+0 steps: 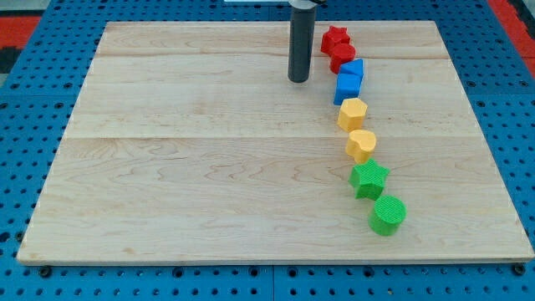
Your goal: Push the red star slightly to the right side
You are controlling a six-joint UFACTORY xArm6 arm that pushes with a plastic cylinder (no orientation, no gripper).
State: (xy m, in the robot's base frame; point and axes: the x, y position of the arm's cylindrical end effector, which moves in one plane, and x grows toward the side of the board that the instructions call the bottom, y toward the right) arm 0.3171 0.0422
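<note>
My tip (299,79), left of red star (334,38)

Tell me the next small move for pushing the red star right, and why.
Probably slide my tip up the view a little, then right into the red star. My tip sits left of and slightly below the star, not touching it. Pushing straight right from here would more likely hit the other red block or the blue blocks.

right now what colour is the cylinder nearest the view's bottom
Green: the cylinder shows plainly in the camera view.
</note>
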